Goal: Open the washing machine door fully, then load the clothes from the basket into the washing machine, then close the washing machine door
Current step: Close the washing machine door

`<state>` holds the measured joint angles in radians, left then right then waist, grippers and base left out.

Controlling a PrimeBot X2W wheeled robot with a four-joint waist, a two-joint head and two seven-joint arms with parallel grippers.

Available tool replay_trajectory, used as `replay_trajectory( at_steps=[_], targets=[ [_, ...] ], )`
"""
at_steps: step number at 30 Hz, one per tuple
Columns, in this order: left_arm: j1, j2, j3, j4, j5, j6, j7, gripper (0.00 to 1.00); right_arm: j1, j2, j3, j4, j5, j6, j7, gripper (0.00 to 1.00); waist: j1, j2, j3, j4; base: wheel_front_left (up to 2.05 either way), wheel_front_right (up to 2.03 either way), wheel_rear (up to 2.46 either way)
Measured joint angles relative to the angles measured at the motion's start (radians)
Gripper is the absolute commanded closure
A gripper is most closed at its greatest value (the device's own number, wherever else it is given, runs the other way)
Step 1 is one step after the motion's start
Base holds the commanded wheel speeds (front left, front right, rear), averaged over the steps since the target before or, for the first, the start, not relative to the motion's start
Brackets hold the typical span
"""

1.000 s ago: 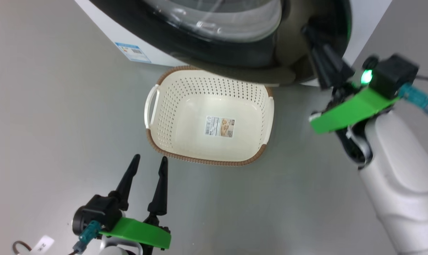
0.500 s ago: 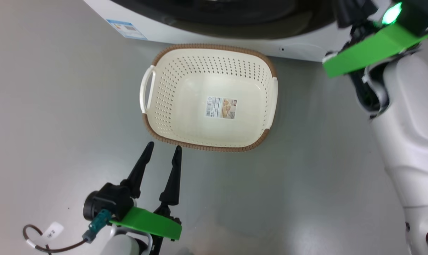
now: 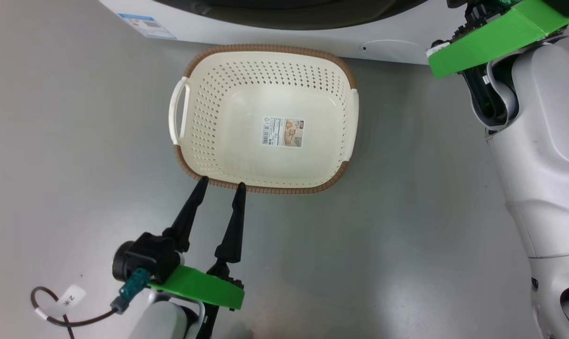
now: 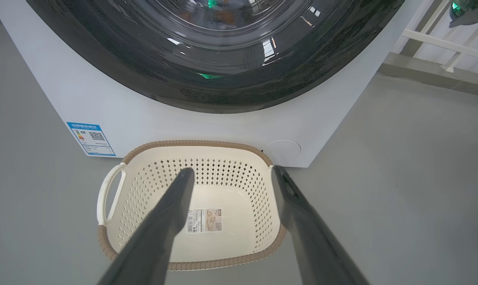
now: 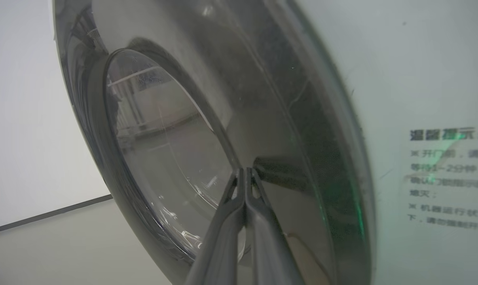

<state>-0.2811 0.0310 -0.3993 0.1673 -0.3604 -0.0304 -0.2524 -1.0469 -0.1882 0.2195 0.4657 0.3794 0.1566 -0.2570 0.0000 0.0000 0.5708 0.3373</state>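
On the left, my left hand (image 3: 223,182) is held high over the grey floor (image 3: 68,141) with its two dark fingers spread wide and nothing between them. Its tips sit well above the basket and only overlap its near brown rim in the head view. In the left wrist view the left hand (image 4: 232,170) points over the basket (image 4: 191,143) at the washing machine (image 4: 144,114). The basket stands on the floor just in front of the washing machine (image 3: 265,34), near its blue sticker (image 3: 145,24) and its round flap (image 3: 390,46). I can see the paper label (image 3: 283,132) on the basket's bottom. Above it the washing machine door (image 4: 223,93) lies flat against the white front. On the right, my right arm (image 3: 539,141) reaches up past the machine. My right hand (image 5: 245,171) has its fingers pressed together, pinching nothing, with the tips right at the black ring of the washing machine door (image 5: 164,138). I cannot tell if they touch it.
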Motion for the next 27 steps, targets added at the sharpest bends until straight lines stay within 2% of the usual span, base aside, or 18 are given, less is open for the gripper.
replay_trajectory(
  at_steps=[6, 9, 13, 22, 23, 26, 27],
  targets=[
    [0.000, 0.000, 0.010, 0.001, 0.006, 0.000, 0.000, 0.00, 0.014, -0.007, 0.009, -0.002, 0.009, -0.002, 0.000, 1.00, 0.0000, 0.0000, -0.022, -0.015, 0.00, 0.00, 0.00],
    [0.000, 0.000, 0.025, 0.001, 0.009, 0.000, 0.000, 0.00, 0.043, -0.021, 0.017, -0.018, 0.033, -0.018, 0.000, 1.00, 0.0000, 0.0000, -0.038, -0.023, 0.00, 0.00, 0.00],
    [0.001, 0.000, 0.050, 0.002, 0.017, 0.000, 0.000, 0.00, 0.090, -0.037, 0.022, -0.047, 0.052, -0.021, 0.000, 1.00, 0.0001, 0.0000, -0.060, -0.036, 0.00, 0.00, 0.00],
    [0.025, 0.000, 0.109, 0.008, 0.037, -0.010, 0.000, 0.00, 0.238, -0.016, 0.025, -0.103, 0.063, -0.023, 0.000, 1.00, 0.0000, 0.0000, -0.125, -0.073, 0.00, 0.00, 0.00],
    [0.038, 0.000, 0.124, 0.010, 0.052, -0.010, 0.000, 0.00, 0.269, -0.014, 0.028, -0.113, 0.059, -0.023, 0.000, 0.96, 0.0000, 0.0000, -0.141, -0.084, 0.00, 0.00, 0.00],
    [0.053, 0.000, 0.149, 0.013, 0.068, -0.016, 0.000, 0.00, 0.310, -0.006, 0.029, -0.126, 0.051, -0.023, 0.000, 0.67, 0.0000, 0.0000, -0.165, -0.101, 0.00, 0.00, 0.00],
    [0.057, 0.000, 0.156, 0.014, 0.071, -0.020, 0.000, 0.00, 0.326, -0.002, 0.029, -0.129, 0.050, -0.023, 0.000, 0.62, 0.0000, 0.0000, -0.174, -0.107, 0.00, 0.00, 0.00]
  ],
)
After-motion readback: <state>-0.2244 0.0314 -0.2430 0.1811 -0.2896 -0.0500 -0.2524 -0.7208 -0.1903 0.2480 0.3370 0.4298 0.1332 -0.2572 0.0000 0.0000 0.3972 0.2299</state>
